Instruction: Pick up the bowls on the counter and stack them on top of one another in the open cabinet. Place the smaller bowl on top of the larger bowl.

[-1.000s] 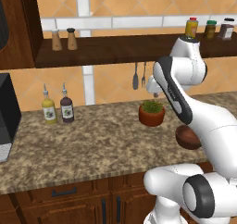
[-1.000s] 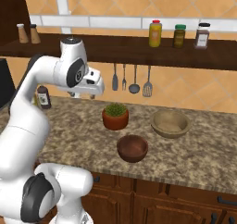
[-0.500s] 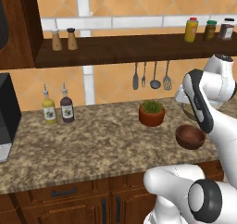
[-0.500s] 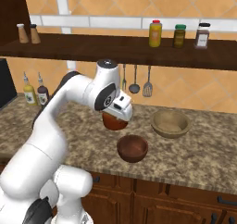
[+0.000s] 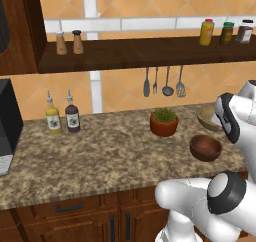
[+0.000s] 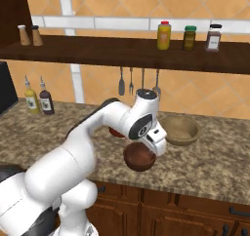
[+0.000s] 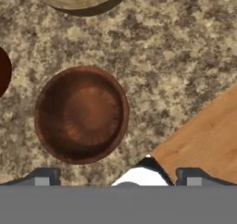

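— Where was the small dark reddish-brown wooden bowl [image 7: 81,115]?

— Left of centre in my hand view, on the speckled granite worktop [image 7: 185,56]. My fingers [image 7: 46,176] stood released; I judged they should straddle its rim.

Smaller bowl [image 5: 205,147] before larger bowl [image 6: 179,129], seemingly apart.

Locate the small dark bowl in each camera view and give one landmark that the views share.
Left base view: smaller bowl at right, on the counter.
Right base view: lower centre, partly behind the hand.
Hand view: left of centre, seen from above.
Shared landmark: the larger bowl, just beyond it.
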